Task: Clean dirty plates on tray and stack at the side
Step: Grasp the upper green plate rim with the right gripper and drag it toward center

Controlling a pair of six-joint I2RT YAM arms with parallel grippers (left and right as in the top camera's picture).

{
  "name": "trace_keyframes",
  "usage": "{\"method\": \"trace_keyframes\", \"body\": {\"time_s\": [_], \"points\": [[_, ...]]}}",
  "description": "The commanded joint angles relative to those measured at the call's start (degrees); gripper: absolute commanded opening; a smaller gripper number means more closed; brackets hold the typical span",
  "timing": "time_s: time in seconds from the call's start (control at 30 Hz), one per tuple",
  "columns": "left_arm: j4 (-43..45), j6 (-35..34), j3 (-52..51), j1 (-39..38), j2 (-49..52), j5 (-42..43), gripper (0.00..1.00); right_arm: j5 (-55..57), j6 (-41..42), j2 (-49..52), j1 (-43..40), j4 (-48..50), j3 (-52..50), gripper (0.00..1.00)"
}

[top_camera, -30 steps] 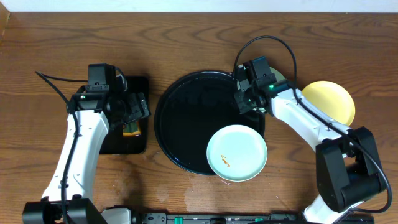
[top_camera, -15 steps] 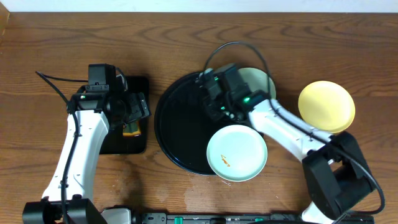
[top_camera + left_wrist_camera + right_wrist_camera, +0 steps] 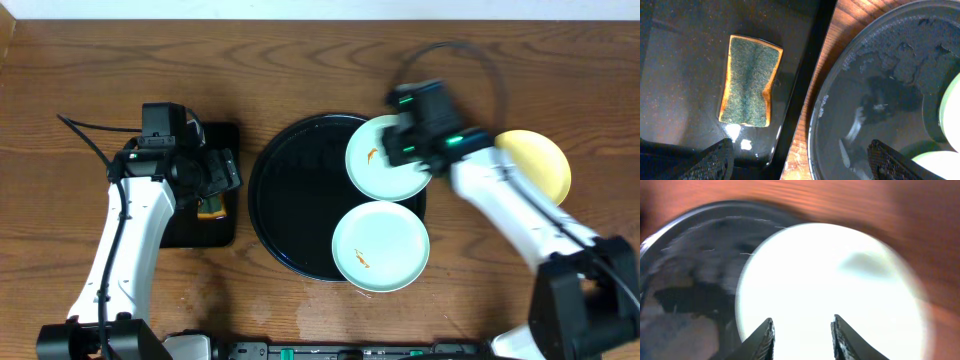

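Midway between the table's left and right edges, the far mint plate (image 3: 375, 165) lies flat, hollow side up, on the far-right part of the round black tray (image 3: 290, 190). It reaches the rim there, and its small orange smear sits on the side toward the left edge. The near mint plate (image 3: 385, 240), also face up, has a smear toward the near edge and overhangs the tray's near-right rim. The two round plates line up far to near, their edges meeting or almost so; I cannot tell which.

The right tool (image 3: 405, 148), blurred, hangs over the far mint plate. In the right wrist view its fingers (image 3: 764, 340) stand moderately apart above the bright plate face, with nothing between them. The yellow plate (image 3: 540, 165) rests on the bare table toward the right edge, partly under the right arm.

Toward the left edge, the left tool (image 3: 800, 150) is spread wide over the rectangular tray (image 3: 685, 75). A green-topped sponge (image 3: 750, 80) lies there.
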Motion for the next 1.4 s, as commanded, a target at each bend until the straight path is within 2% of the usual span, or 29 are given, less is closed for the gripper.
{"method": "trace_keyframes", "body": {"time_s": [0.0,0.1,0.2,0.4,0.47,0.53,0.6,0.97,1.1,1.37], "points": [[-0.11,0.72,1.64,0.13,-0.15,-0.17,0.86,-7.82,2.29,1.57,-6.91,-4.59,0.26,0.4],[-0.11,0.74,1.62,0.13,-0.15,-0.15,0.86,-11.96,1.51,5.46,-11.8,-9.16,0.2,0.42],[-0.11,0.74,1.62,0.13,-0.15,-0.17,0.86,-21.38,-2.73,9.42,-14.38,-10.29,0.2,0.45],[-0.11,0.74,1.64,0.13,-0.15,-0.17,0.86,-22.08,-2.69,12.7,-16.13,-9.92,0.2,0.42],[-0.11,0.74,1.64,0.13,-0.15,-0.15,0.86,-21.84,-2.73,12.7,-16.09,-9.66,0.2,0.36],[-0.11,0.74,1.64,0.13,-0.15,-0.17,0.86,-21.84,-2.69,12.7,-16.09,-9.16,0.2,0.21],[-0.11,0.74,1.64,0.13,-0.15,-0.15,0.86,-21.77,-2.67,12.7,-16.09,-8.04,0.2,0.01],[-0.11,0.72,1.64,0.13,-0.15,-0.15,0.86,-15.41,-2.14,11.43,-14.78,-5.51,0.37,0.01],[-0.11,0.72,1.64,0.13,-0.15,-0.15,0.86,-8.2,-1.79,8.39,-10.56,-5.73,0.37,0.01],[1.2,0.7,1.64,0.13,-0.15,-0.13,0.86,10.69,7.13,5.4,1.31,-4.55,0.35,0.01]]}}
